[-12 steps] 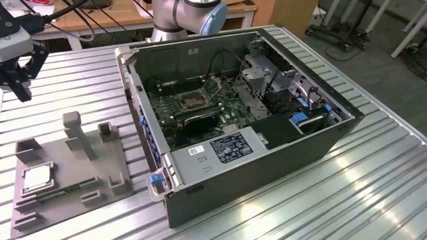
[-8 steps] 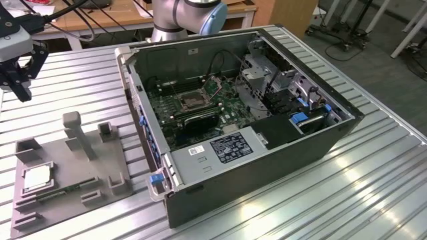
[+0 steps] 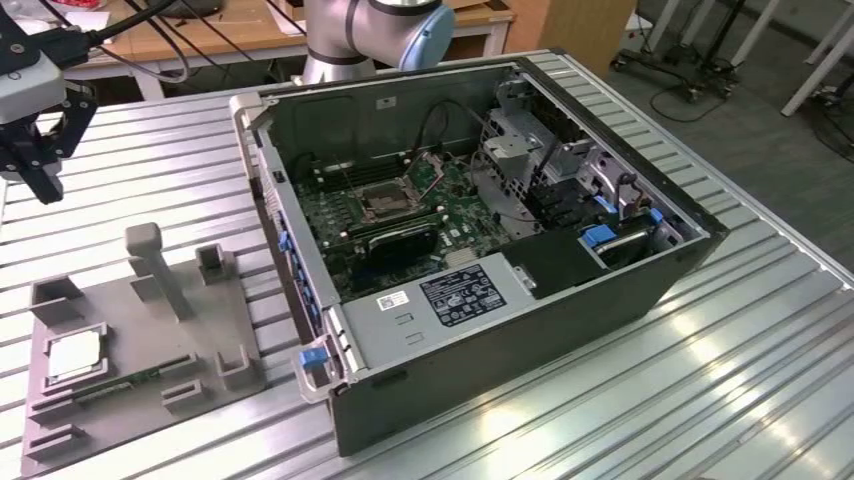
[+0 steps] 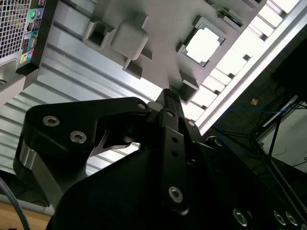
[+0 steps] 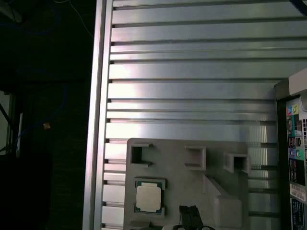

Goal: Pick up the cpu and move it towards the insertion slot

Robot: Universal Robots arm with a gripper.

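The cpu is a flat silvery square lying in a recess of the grey fixture plate on the exterior view's left. Both wrist views look down on the cpu. My gripper hangs high above the table, behind the fixture and well apart from the chip. Its dark fingers are pressed together with nothing between them, and their tips sit beside the chip in the first wrist view. The insertion slot is a silvery-framed socket on the motherboard inside the open computer case.
A green memory stick lies in the fixture near the chip. Upright grey posts rise from the fixture. The case's drive cages and cables crowd its right side. The slatted metal table ends at an edge beside the fixture.
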